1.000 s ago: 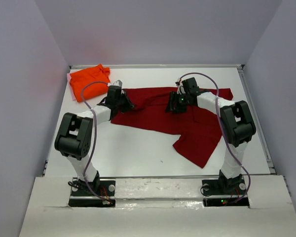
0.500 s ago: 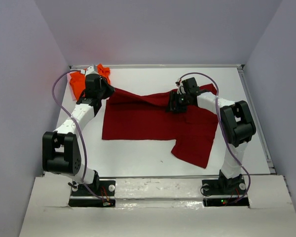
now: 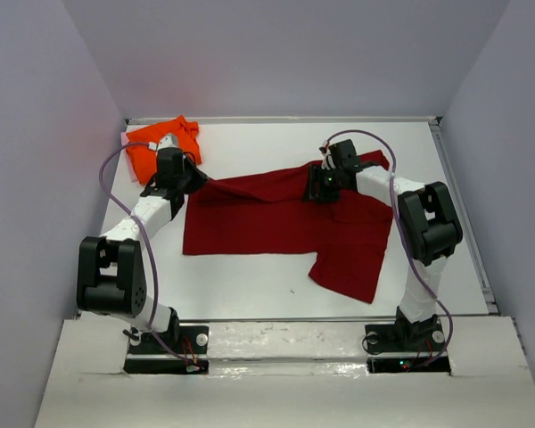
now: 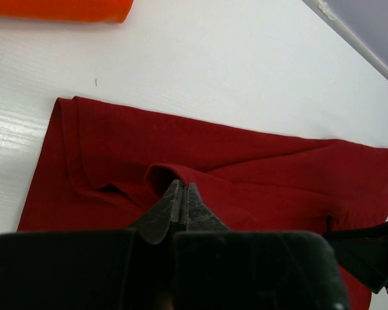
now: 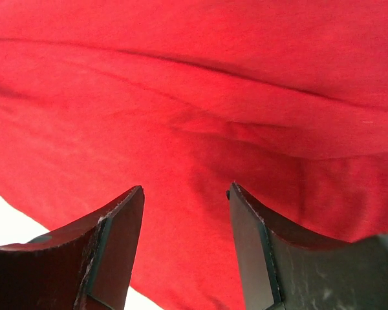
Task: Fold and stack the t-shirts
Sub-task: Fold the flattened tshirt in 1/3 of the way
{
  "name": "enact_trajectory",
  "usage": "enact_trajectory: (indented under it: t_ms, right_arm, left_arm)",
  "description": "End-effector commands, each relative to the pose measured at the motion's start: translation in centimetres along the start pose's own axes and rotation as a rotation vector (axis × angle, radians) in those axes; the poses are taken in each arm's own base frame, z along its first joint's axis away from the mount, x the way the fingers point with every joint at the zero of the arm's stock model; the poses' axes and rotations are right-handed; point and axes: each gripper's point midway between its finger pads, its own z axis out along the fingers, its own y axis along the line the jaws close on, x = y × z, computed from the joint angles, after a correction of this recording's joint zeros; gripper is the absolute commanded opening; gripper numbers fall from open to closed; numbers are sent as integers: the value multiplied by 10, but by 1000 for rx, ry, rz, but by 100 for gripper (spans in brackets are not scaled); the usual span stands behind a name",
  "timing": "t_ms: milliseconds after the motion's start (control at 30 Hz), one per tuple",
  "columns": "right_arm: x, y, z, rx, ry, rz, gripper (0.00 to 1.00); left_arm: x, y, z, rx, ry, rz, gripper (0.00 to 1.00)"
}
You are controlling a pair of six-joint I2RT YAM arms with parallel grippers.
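Where it spreads across the middle of the counter [image 3: 250, 281], crimson t-shirt [image 3: 276, 214]: flat, rumpled. Left fingers [image 4: 171, 208]: closed, pinching a raised fold at its far-left edge. Right fingers [image 5: 116, 239]: apart over its far-right part, holding nothing. Orange t-shirt [image 3: 152, 147]: bunched, far-left corner.

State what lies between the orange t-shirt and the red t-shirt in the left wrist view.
Only bare white table separates the orange t-shirt from the red t-shirt; the left wrist view shows this stretch clearly.
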Motion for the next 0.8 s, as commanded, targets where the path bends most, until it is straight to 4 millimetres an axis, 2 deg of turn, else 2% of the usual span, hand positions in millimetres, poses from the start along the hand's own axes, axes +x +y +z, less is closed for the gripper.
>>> enact_trajectory:
  t_ms: [0, 33, 133, 300, 333, 433, 567, 700, 767]
  right_arm:
    - [-25, 0, -19, 85, -109, -27, 61]
    - [-30, -9, -23, 141, -141, -24, 61]
    - [-39, -16, -41, 214, -210, -12, 61]
    - [-42, -23, -58, 277, -274, 41, 61]
    - [-45, -36, -66, 334, -305, 60, 61]
    - [-44, -51, -85, 410, -356, 90, 61]
    - [-40, -86, -116, 464, -417, 240, 60]
    - [-32, -100, -131, 532, -456, 283, 59]
    - [-23, -120, -140, 627, -475, 312, 59]
  left_arm:
    - [-23, -14, -1, 39, -73, -2, 0]
    - [-23, -14, -1, 39, -75, 1, 0]
    - [-25, -13, -2, 42, -86, 2, 0]
    - [-27, -11, -4, 45, -101, -4, 0]
    - [-25, -9, -4, 44, -100, -7, 0]
    - [-23, -13, -4, 71, -94, -14, 0]
    - [-23, -17, -4, 86, -87, -12, 0]
    - [-25, -21, -7, 109, -86, -13, 0]
    - [-26, -22, -9, 116, -90, -15, 0]
